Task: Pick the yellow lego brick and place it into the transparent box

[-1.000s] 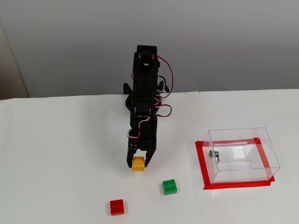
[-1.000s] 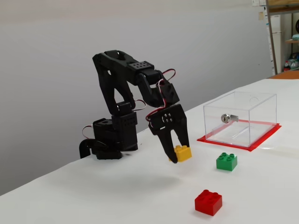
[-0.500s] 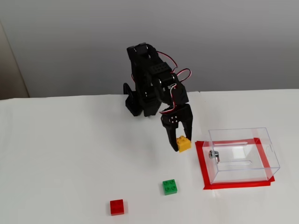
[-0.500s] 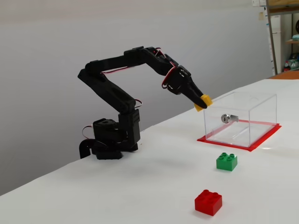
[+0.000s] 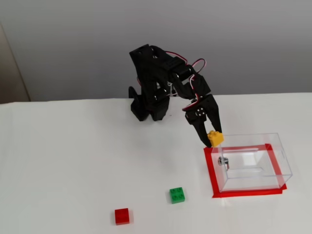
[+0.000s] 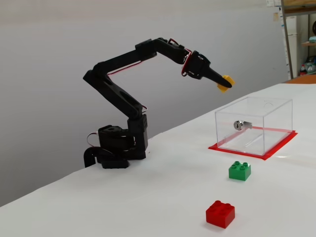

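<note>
Your black two-finger gripper (image 6: 223,84) is clamped on the small yellow plastic lego brick (image 6: 226,82), holding it up in the air, above the near-arm edge of the clear plastic rectangular box (image 6: 254,126). That box sits on a red taped rectangle (image 5: 212,178). The green brick (image 5: 177,195) and red brick (image 5: 122,215) lie on the white table (image 5: 73,161), well apart from it.

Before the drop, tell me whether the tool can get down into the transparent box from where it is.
Probably yes. The tool, shut on the yellow lego brick, hangs above the near corner of the transparent box, whose top looks open; nothing stands between them.
</note>
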`<control>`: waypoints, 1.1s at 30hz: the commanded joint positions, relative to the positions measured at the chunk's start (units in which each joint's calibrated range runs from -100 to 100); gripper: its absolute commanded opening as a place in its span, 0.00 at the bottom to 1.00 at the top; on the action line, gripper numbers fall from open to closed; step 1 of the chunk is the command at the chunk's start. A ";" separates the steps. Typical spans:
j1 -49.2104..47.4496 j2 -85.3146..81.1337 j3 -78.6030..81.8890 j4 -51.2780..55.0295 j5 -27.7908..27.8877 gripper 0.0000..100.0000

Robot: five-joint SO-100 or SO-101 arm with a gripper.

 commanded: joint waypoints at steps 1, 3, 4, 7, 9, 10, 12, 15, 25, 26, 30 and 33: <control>-2.39 3.42 -3.64 -4.25 0.28 0.13; -4.39 6.31 -4.64 -6.94 0.28 0.13; -5.42 7.75 -5.18 -7.99 0.28 0.13; -8.23 12.33 -7.35 -9.03 0.28 0.13; -9.93 14.71 -8.61 -9.03 0.28 0.13; -10.74 15.81 -9.34 -9.03 0.28 0.13; -12.37 17.76 -10.69 -9.03 0.28 0.13; -13.85 20.39 -12.41 -9.03 0.28 0.13; -14.74 26.33 -17.20 -9.03 0.28 0.13; -14.74 26.42 -17.38 -9.03 0.28 0.14; -14.81 26.50 -17.38 -9.03 0.28 0.14; -14.74 26.50 -17.29 -8.86 0.17 0.14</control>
